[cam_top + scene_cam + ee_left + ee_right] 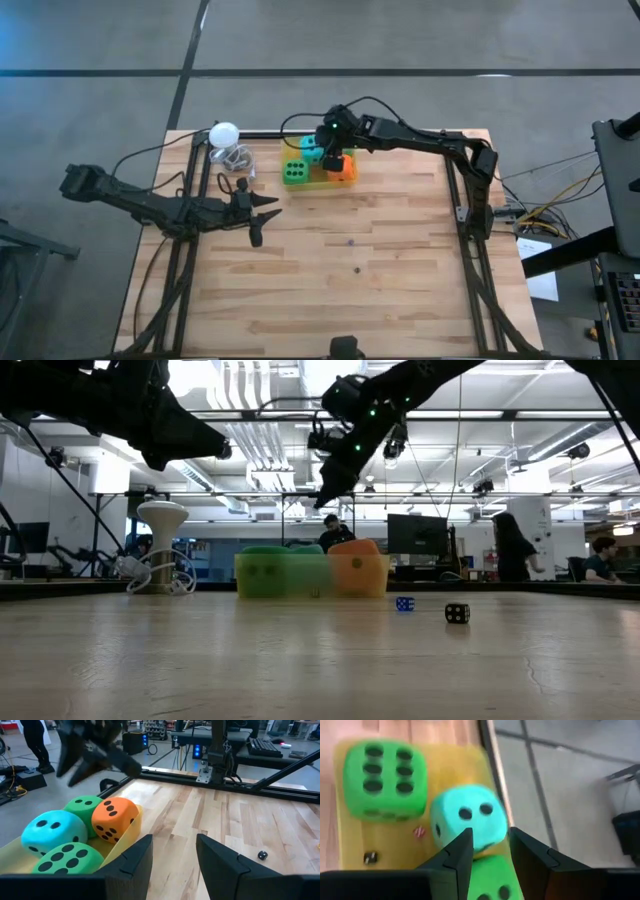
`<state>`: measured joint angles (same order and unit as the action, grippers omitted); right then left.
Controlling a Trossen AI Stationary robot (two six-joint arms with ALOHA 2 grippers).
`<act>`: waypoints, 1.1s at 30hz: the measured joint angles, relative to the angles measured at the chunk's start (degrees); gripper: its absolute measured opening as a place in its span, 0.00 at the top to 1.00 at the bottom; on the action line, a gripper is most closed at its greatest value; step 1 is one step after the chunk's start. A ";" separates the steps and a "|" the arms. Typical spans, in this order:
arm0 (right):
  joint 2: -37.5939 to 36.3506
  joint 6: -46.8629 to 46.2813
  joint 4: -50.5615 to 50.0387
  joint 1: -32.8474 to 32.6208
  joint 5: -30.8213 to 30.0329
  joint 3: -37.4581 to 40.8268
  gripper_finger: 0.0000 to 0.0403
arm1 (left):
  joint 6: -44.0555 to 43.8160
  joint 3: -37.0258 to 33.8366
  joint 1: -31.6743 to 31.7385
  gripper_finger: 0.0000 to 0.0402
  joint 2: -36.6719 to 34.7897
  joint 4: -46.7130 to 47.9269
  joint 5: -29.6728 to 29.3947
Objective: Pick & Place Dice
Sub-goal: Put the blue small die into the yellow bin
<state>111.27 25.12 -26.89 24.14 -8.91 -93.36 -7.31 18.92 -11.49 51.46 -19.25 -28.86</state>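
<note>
A shallow yellow tray (pixel 322 182) at the table's far middle holds several soft dice. They are a green one showing six pips (pixel 385 780), a teal one (pixel 467 817), a second green one (pixel 492 880) and an orange one (pixel 114 817). My right gripper (pixel 487 845) hovers open above the teal and second green dice, slanting down, and nothing lies between its fingers. My left gripper (pixel 172 852) waits open over the table left of the tray, roughly level, pointing at the tray's near side.
A white round-topped stand with a cable coiled around it sits left of the tray. Tiny blue (pixel 404 603) and black (pixel 457 613) dice lie on the bare wood in front of the tray, and two more tiny dice (pixel 370 857) lie inside it. Dark frame rails run along both sides.
</note>
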 joint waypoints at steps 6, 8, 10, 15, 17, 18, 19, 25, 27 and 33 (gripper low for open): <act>-1.28 -0.90 2.64 -0.17 3.70 -0.15 0.78 | -0.01 0.00 0.00 0.61 0.00 -0.02 0.00; -1.02 -1.41 2.64 -0.20 3.83 -0.15 0.82 | -0.08 0.00 0.00 0.61 0.00 -0.02 0.00; -0.95 -2.57 2.38 -0.16 4.25 -0.15 0.86 | -0.13 0.00 0.00 0.61 0.00 -0.02 0.00; -1.19 -4.53 -1.89 -0.34 7.50 -0.11 0.95 | -0.13 0.00 0.00 0.61 0.00 -0.04 0.00; -2.27 -5.61 -5.55 -0.66 10.77 -0.04 0.97 | -0.13 0.00 0.00 0.61 0.00 -0.02 0.02; -2.94 -6.31 -7.19 -1.05 11.92 -0.02 0.97 | -0.13 0.00 0.00 0.61 0.00 -0.02 0.00; -3.75 -6.93 -8.63 -1.47 12.33 -0.06 0.97 | -0.13 0.00 0.00 0.61 0.00 -0.06 0.01; -7.42 -11.25 -18.98 -6.29 12.39 0.15 0.92 | -0.13 0.02 0.00 0.61 0.00 -0.19 0.04; -8.27 -13.22 -20.91 -8.71 12.44 0.15 0.88 | -0.13 0.02 0.00 0.61 0.00 -0.18 0.07; -8.51 -20.28 -24.80 -16.59 12.54 0.59 0.73 | -0.62 0.02 0.00 0.61 0.00 -0.02 0.57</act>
<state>102.76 4.85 -51.68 7.55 3.64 -92.77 -7.93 18.94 -11.49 51.46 -19.26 -28.29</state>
